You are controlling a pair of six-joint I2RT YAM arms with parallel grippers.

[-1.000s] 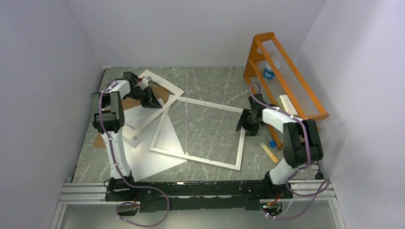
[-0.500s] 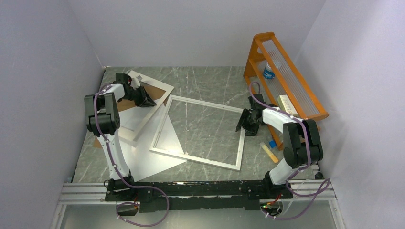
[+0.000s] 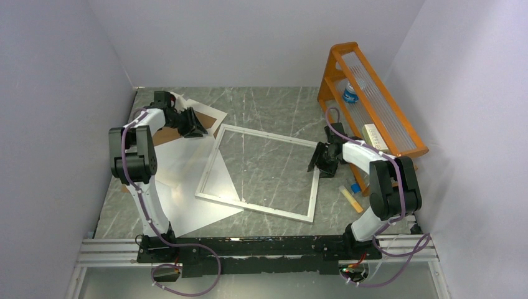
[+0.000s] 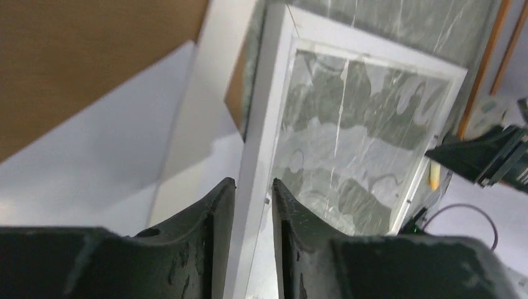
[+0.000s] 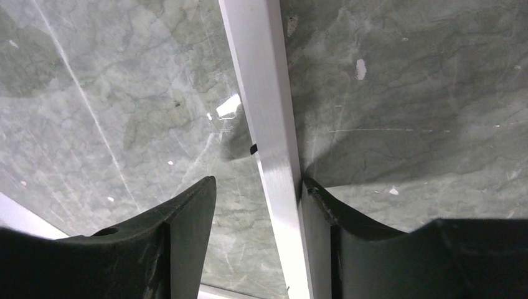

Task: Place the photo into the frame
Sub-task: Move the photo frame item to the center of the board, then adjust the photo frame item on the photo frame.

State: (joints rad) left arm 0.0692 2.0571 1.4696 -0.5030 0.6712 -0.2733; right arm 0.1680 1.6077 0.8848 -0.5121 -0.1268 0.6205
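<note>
Frame (image 3: pixel 254 208) lies flat mid-tabletop (image 3: pixel 274 106), skewed. Photo (image 3: pixel 198 210) is near-left, its right part tucked under the frame's left rail, one corner showing inside the frame. Card mat (image 3: pixel 198 156) sits left of the frame, overlapping the photo's far part. Backing board (image 3: pixel 163 136) is under the mat, far left. Left hand (image 3: pixel 194 129) is over the mat's far end, just left of the frame's far-left corner. Right hand (image 3: pixel 315 163) straddles the frame's right rail, one finger inside, one outside. Rack (image 3: pixel 330 75) stands far right by the wall, right of the frame.
</note>
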